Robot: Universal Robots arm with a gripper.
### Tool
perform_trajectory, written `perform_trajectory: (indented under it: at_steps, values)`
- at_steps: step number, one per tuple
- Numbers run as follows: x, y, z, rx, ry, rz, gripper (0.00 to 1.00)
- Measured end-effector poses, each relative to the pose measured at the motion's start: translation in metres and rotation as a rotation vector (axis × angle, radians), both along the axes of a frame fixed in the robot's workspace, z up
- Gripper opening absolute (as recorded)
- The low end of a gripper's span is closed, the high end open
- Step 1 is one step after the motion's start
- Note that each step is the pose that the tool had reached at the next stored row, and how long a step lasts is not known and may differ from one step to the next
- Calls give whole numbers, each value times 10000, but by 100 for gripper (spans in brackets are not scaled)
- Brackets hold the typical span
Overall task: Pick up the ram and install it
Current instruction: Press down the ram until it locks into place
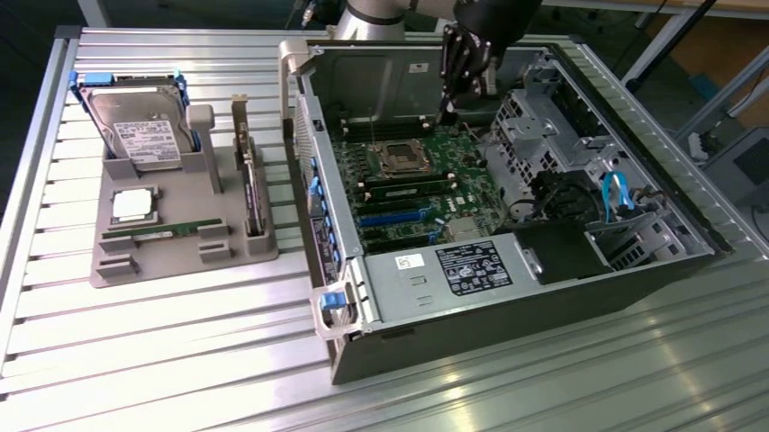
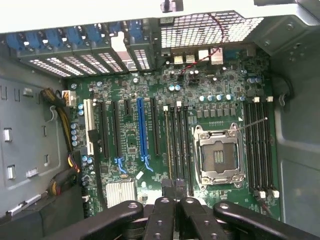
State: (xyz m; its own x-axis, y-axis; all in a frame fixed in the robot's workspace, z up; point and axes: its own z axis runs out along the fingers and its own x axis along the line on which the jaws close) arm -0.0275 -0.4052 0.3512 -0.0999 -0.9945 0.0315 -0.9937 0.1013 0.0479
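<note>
The ram [image 1: 160, 232], a long thin green stick, lies flat in the grey holder tray [image 1: 121, 270] on the exterior view's left, in front of the processor chip. My gripper [image 1: 455, 106] hangs over the far end of the open computer case [image 1: 517, 270], well away from the ram. In the wrist view its fingers [image 2: 175, 189] are pressed together with nothing between them, above the motherboard [image 2: 150, 100] near the long black memory slots [image 2: 177, 145] beside the empty processor socket [image 2: 219, 156]. A thin greenish strip stands in one of those slots [image 1: 402, 186]; I cannot tell what it is.
The tray also carries a hard drive [image 1: 142, 126], a square silver processor chip [image 1: 132, 205] and an upright expansion card [image 1: 248, 180]. Inside the case sit a drive cage [image 1: 529, 144], a power supply [image 1: 474, 270] and blue latches [image 1: 615, 193]. A slatted metal table [image 1: 180, 360] lies underneath.
</note>
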Motion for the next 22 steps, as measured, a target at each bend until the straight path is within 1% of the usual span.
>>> perform_trajectory:
  at_steps: [2, 9, 11, 13, 15, 22]
  values:
    - [0, 0, -3, 0, 0, -532, 10]
    - [0, 0, -11, 0, 0, -1791, 10]
    - [0, 0, -15, 0, 0, -2411, 10]
    - [0, 0, -17, -1, 0, -2700, 10]
    - [0, 0, -20, 0, 0, -3217, 10]
    - [0, 0, -28, 0, 0, -4275, 10]
